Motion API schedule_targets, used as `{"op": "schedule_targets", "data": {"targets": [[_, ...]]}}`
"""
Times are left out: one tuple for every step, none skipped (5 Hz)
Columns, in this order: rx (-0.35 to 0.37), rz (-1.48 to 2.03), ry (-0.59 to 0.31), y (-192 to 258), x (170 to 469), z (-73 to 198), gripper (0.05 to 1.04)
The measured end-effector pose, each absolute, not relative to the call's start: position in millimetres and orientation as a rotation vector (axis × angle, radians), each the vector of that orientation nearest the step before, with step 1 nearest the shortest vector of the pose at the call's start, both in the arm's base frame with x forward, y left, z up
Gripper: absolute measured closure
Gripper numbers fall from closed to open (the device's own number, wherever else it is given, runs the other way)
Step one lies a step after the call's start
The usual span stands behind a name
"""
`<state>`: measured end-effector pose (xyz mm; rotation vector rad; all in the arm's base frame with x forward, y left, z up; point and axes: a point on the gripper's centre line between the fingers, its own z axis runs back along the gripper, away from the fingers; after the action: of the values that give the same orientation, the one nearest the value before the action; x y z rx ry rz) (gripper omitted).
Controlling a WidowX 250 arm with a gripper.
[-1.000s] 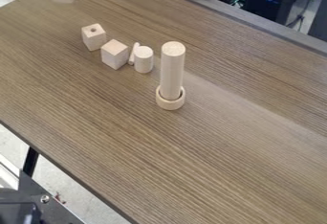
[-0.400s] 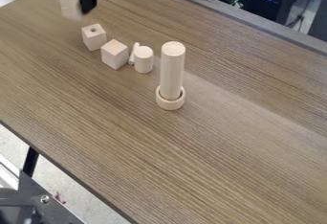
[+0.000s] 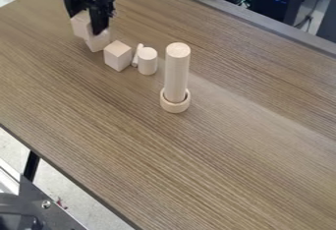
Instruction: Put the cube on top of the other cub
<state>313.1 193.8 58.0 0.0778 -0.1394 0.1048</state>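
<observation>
"State the position of the held cube [image 3: 79, 24]."

"Upper left of the table [image 3: 197, 175], pinched in the black claw [image 3: 86, 23]: pale, plain, flat-sided. It overlaps the lower cube [image 3: 98, 43] from here; contact between the two, I cannot tell."

"List adjacent parts."

"A third cube [image 3: 118, 55] sits just beside the lower one. Next come a slim rod [image 3: 136, 57] and a short cylinder [image 3: 148, 61], then a tall cylinder [image 3: 177, 71] upright inside a ring [image 3: 175, 107] (rather like a candle in its holder). The claw's right-hand finger, as I see it, obstructs part of the lower cube."

"Materials?"

"Light, smooth wood for the blocks; brown, streaked wood grain for the tabletop."
</observation>
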Motion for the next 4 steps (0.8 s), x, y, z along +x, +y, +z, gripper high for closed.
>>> {"op": "schedule_targets", "data": {"targets": [[0.083,0.107,-0.157,190,317,61,0.477],[0.088,0.102,-0.162,186,321,61,0.477],[0.099,0.110,-0.175,188,325,66,0.477],[0.109,0.121,-0.191,191,330,72,0.477]]}}
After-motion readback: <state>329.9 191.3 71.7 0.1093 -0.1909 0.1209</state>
